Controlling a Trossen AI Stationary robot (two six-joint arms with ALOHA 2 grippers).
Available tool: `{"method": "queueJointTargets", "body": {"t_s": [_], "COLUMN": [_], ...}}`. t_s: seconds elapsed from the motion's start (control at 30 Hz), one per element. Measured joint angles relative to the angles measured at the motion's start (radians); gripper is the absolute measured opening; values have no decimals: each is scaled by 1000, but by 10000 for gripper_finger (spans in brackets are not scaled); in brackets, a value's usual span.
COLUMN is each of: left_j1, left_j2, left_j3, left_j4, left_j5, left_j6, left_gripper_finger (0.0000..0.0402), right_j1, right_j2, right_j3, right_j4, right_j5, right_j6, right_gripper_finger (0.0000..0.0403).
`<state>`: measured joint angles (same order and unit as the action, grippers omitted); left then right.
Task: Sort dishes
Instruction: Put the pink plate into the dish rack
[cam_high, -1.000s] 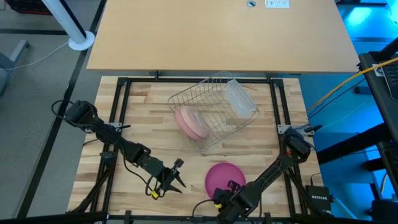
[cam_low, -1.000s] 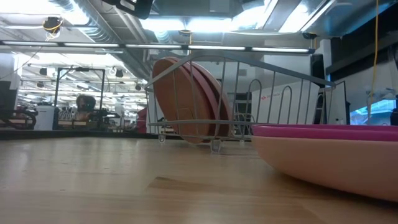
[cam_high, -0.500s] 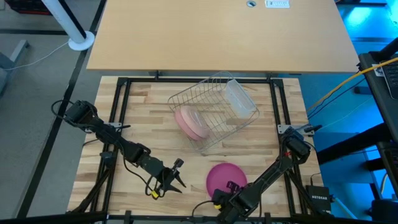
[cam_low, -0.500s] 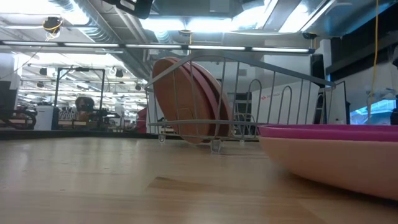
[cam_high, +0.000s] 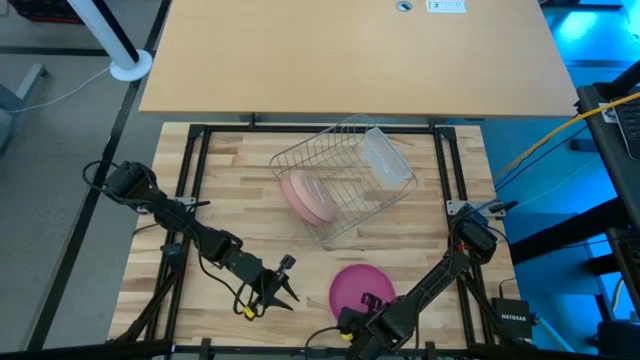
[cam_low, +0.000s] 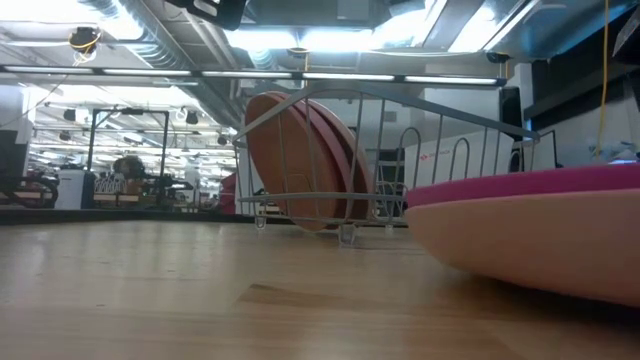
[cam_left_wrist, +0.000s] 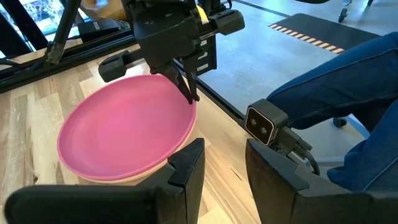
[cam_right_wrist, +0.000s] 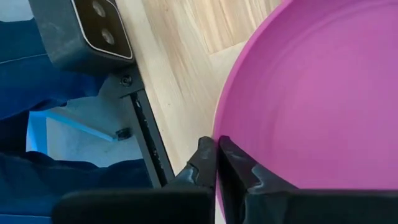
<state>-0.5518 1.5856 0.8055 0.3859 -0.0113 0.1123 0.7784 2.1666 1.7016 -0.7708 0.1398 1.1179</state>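
Plates are what this job is about, and there are three of them. One second ago the pink plate (cam_high: 359, 285) lay flat near the front edge of the table (cam_high: 230, 190), and the right gripper's fingers were apart at its rim. Now those fingers have shut on the rim, and in the low view the plate sits a little tilted, one side higher than before. Nothing else has moved.

On the left, the left gripper (cam_high: 284, 281) waits above the wood beside the pink plate, not touching it. Its two fingers are apart and hold nothing.

In the middle, one wire rack (cam_high: 345, 178) rests on the table. Two plates stand on edge in it, side by side: the brown plate (cam_low: 282, 160) and the peach plate (cam_low: 345, 170). One clear container (cam_high: 383, 158) lies in the right end of the rack.

On the right, the right gripper (cam_right_wrist: 217, 163) pinches the near rim of the pink plate between its two dark fingers
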Motion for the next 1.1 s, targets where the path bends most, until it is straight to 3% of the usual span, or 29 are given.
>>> {"method": "queueJointTargets", "body": {"t_s": [0.5,0.73,1.1], "left_j1": [0,0,0], "left_j2": [-1,-1,26], "left_j3": [0,0,0], "left_j4": [25,23,-43], "left_j5": [0,0,-4], "left_j6": [26,47,74], "left_gripper_finger": [109,109,109], "right_j1": [-4,-42,-60], "right_j2": [0,-1,-2], "right_j3": [2,2,2], "right_j4": [93,65,170], "right_j5": [41,183,143], "right_j6": [-65,-30,-78], "right_gripper_finger": [3,2,2]}}
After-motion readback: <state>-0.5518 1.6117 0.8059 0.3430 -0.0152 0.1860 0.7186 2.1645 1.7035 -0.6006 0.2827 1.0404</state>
